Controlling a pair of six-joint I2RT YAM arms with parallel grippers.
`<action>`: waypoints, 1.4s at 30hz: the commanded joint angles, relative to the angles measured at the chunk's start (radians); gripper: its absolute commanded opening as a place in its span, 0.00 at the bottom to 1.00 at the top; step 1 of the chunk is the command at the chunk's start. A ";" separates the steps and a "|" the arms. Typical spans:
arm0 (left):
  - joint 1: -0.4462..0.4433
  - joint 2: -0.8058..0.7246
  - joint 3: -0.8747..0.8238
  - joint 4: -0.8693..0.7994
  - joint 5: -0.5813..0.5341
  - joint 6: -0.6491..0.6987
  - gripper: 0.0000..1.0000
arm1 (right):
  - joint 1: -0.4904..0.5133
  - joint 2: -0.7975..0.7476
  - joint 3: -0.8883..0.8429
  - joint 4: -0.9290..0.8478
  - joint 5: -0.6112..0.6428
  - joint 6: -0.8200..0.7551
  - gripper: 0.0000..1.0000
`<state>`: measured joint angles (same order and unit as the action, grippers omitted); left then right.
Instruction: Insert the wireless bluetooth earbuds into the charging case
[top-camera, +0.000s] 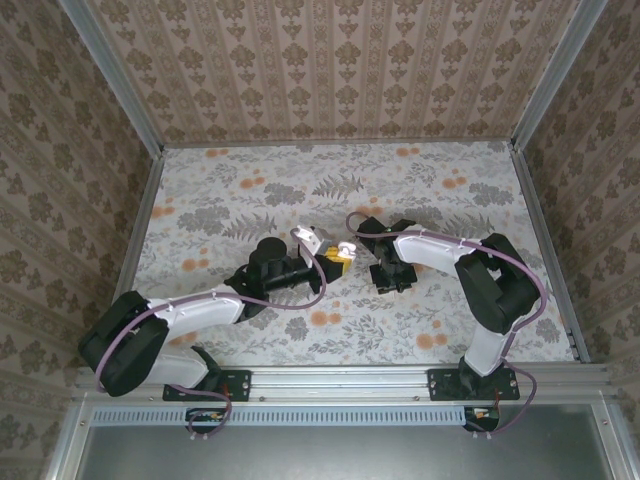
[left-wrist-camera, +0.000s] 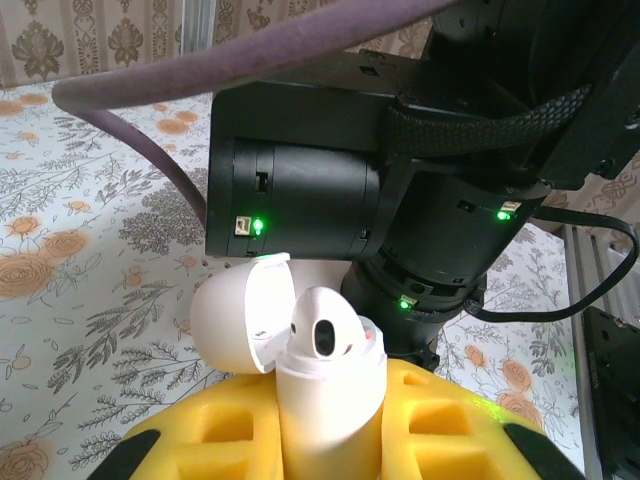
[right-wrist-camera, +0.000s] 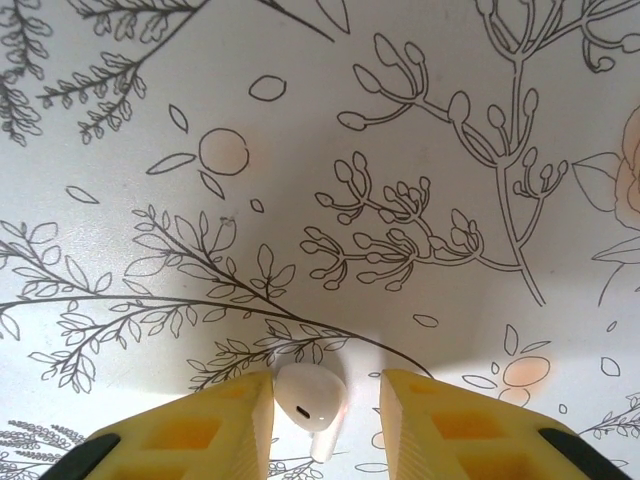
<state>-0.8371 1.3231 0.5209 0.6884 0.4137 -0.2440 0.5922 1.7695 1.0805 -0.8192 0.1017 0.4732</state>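
Note:
My left gripper (left-wrist-camera: 330, 445) is shut on the white charging case (left-wrist-camera: 330, 400), which stands upright between its yellow pads (left-wrist-camera: 200, 440). The lid (left-wrist-camera: 235, 315) is swung open to the left. One white earbud (left-wrist-camera: 325, 330) sits in the case mouth. From above, the case (top-camera: 344, 249) and left gripper (top-camera: 337, 262) are at table centre. My right gripper (top-camera: 392, 278) points down just to their right. Its yellow fingers (right-wrist-camera: 450, 425) straddle a second white earbud (right-wrist-camera: 308, 398) lying on the table; the left finger touches it and the right finger stands apart. The right gripper (right-wrist-camera: 325, 415) is open.
The right arm's black wrist housing (left-wrist-camera: 300, 190) looms close behind the case, with a purple cable (left-wrist-camera: 250, 60) arching overhead. The flower-patterned tabletop (top-camera: 300, 190) is walled on three sides, with a metal rail (top-camera: 340, 385) along the near edge.

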 joint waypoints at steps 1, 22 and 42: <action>-0.006 -0.002 0.038 0.024 0.000 -0.009 0.00 | 0.009 0.027 0.019 -0.018 0.023 -0.010 0.33; -0.003 -0.083 0.035 -0.054 -0.042 0.050 0.00 | 0.009 -0.096 -0.023 0.030 -0.025 0.022 0.22; 0.009 -0.254 -0.006 -0.118 -0.148 0.094 0.00 | 0.009 -0.618 -0.086 0.261 -0.073 0.067 0.14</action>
<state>-0.8360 1.0866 0.5220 0.5682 0.2855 -0.1738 0.6003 1.2152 1.0111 -0.6270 0.0444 0.5308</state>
